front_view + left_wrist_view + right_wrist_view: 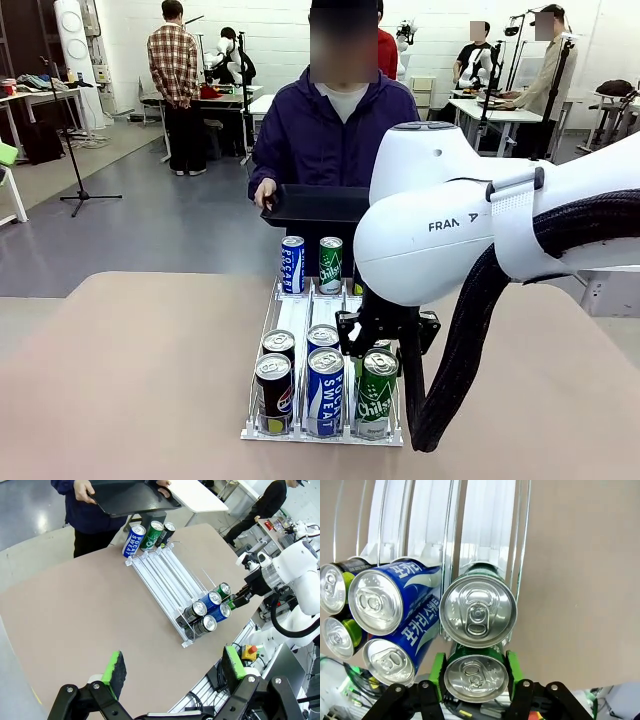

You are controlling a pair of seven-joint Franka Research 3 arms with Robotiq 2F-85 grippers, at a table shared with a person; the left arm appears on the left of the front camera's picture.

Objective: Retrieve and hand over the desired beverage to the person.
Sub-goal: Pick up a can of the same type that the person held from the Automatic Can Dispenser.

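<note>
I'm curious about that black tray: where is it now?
Front view: the person holds the black tray at the table's far side, centre, just behind the can rack.

Glossy metal can [476,677], smooth matt tabletop [150,380]

Lower centre of the front view: a rack [300,320] stands lengthwise on the table [130,380], with near-end cans [325,385] two deep across its three lanes and far-end cans [292,265] side by side at the other end. Behind it, top centre, the person [320,130] holds a tray [310,205] just above those far cans. Reaching in from the right, the right gripper [388,345] straddles the right lane's front can [378,392].
</note>
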